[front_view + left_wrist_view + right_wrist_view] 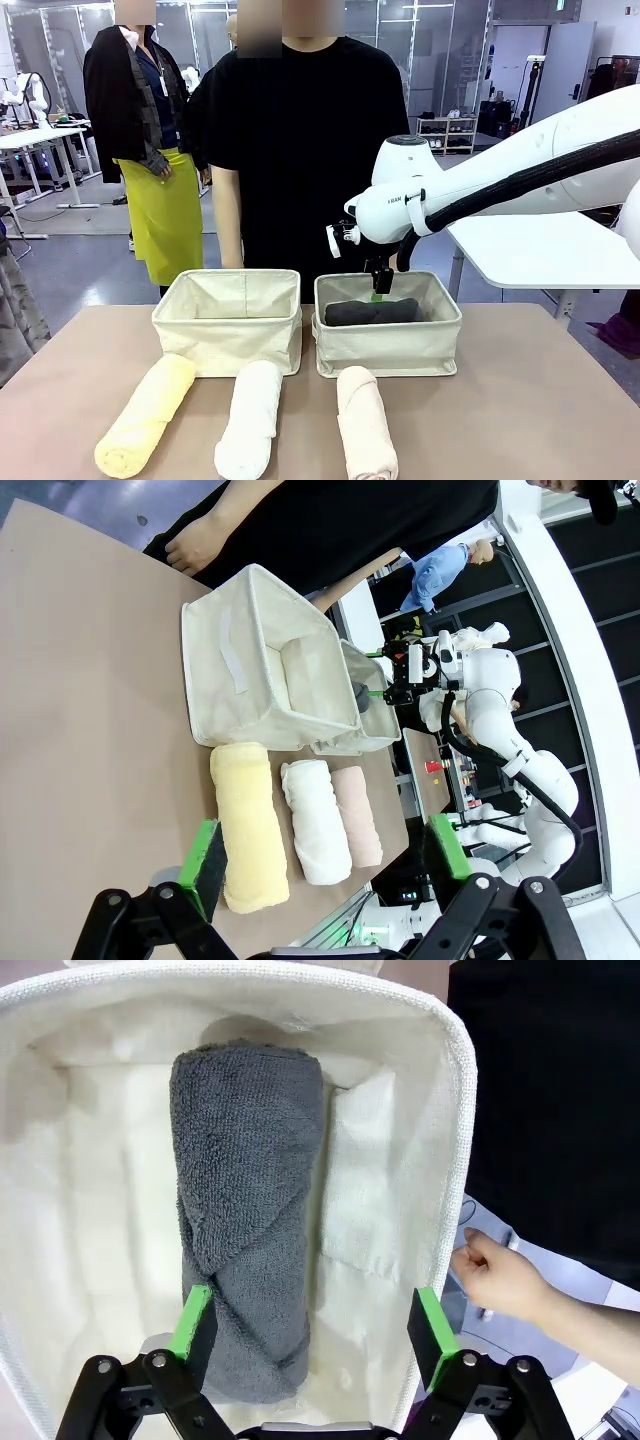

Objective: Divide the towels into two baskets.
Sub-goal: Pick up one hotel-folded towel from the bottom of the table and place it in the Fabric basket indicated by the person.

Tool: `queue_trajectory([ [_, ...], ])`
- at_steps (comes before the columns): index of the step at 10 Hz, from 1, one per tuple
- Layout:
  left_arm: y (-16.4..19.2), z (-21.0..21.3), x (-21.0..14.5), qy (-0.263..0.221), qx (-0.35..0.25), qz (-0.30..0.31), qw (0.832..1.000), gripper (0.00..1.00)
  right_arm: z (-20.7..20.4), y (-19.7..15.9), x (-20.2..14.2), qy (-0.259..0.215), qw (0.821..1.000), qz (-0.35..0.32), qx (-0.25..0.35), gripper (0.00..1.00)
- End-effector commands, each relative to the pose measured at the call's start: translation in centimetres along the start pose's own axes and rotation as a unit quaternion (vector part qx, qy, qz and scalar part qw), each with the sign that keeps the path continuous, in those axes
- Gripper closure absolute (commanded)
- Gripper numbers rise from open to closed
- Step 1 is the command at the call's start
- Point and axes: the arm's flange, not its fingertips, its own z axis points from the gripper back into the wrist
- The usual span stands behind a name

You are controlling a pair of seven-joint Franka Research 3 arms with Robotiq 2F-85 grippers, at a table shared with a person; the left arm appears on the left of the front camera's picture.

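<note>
Currently in hand: the dark grey towel (370,312) is judged placed in the right basket (390,350), so a clean withdrawal of the right end effector (378,290) is what is called for.
Towel position: it is laid lengthwise on the basket floor, right of centre in the front view. In the right wrist view it sits about mid-basket, with bare lining beside it.
Right end effector: it is released, with jaws spread wide over the towel's near end. One green pad is seen just beside the towel's flank and the other well clear.
Withdrawal: a straight rise is advised, so that terry is not snagged and the soft walls are not dragged.
Left end effector (325,852): it is released and held above the counter (520,400).
Remaining rolls: the yellow towel (148,415), white towel (250,418) and pinkish towel (365,425) are lined up on the counter in front of the baskets, low in the front view.
Left basket (228,335): nothing is seen inside, so two rolls are judged due there.
</note>
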Motion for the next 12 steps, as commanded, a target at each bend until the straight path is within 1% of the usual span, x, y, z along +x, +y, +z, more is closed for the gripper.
queue_trajectory([
  [1, -0.1, 0.3, 0.2, -0.006, -0.012, -0.002, 1.0, 0.0, 0.0, 0.0, 0.0, 0.003, 1.0, 0.003, -0.002, 0.04],
  [7, -0.1, 0.3, 0.2, -0.006, -0.012, -0.002, 1.0, 0.0, 0.0, 0.0, 0.0, 0.0, 1.0, 0.0, 0.0, 0.04],
  [8, -0.1, 0.3, 0.2, -0.006, -0.012, -0.002, 1.0, 0.0, 1.1, 0.4, 0.1, -0.011, 1.0, -0.002, -0.004, 0.04],
  [9, -0.1, 0.3, 0.2, -0.006, -0.012, -0.002, 1.0, 0.0, 2.4, 1.6, -0.4, -0.023, 1.0, -0.012, -0.001, 0.04],
  [10, -0.1, 0.3, 0.2, -0.006, -0.012, -0.002, 1.0, 0.0, 4.0, 3.5, -1.1, -0.006, 0.999, -0.036, 0.004, 0.04],
  [12, -0.1, 0.3, 0.2, -0.006, -0.012, -0.002, 1.0, 0.0, 7.5, 6.9, -1.6, -0.004, 0.998, -0.068, 0.013, 0.04],
])
